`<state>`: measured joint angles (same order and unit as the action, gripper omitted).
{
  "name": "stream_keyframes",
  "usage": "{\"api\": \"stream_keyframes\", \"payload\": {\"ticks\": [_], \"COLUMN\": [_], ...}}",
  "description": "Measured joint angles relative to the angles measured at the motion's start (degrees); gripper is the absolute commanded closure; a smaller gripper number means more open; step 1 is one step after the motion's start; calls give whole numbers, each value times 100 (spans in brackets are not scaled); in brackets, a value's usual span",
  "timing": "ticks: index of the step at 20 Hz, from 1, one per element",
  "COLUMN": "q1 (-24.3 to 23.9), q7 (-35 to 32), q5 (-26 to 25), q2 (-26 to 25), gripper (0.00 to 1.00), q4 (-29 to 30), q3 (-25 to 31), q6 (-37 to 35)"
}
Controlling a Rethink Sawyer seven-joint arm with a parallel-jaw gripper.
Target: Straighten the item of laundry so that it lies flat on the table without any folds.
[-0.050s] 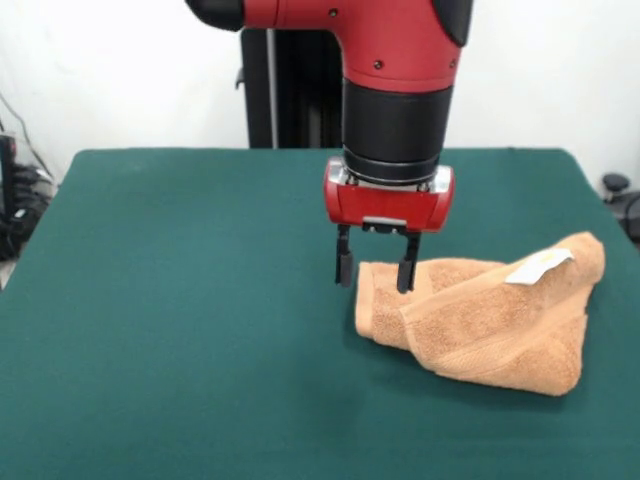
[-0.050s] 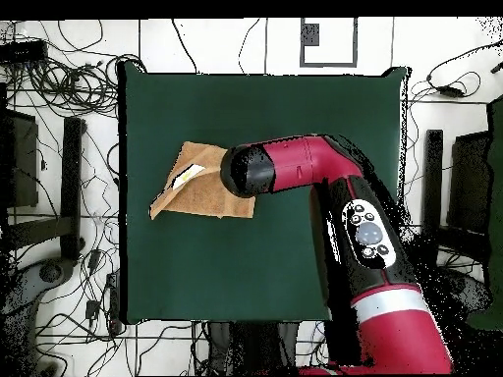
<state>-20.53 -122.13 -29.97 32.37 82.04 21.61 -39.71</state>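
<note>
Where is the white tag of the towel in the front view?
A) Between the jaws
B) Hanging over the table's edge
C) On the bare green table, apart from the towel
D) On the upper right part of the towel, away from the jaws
D: the white tag lies on the towel at its upper right, while the gripper stands open at the towel's left end.

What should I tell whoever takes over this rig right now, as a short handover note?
Gripper: fingers open, straddling the left corner of the towel in the front view; nothing gripped yet.
Towel: folded over on itself into a rough wedge, white tag on top, lying on the green table. The overhead view shows the arm covering one end of it.
Done: nothing flattened so far.
Left: grip the corner, pull the folds open, lay it flat.
</note>
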Motion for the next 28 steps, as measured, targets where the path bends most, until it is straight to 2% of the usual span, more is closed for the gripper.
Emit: {"api": "stream_keyframes", "payload": {"ticks": [18, 28], "q1": [-5, -5], "q7": [0, 0], "q5": [1, 1], "q2": [-660, -796], "gripper": [0, 0], "q4": [-164, -207], "q3": [0, 0], "q6": [0, -2]}}
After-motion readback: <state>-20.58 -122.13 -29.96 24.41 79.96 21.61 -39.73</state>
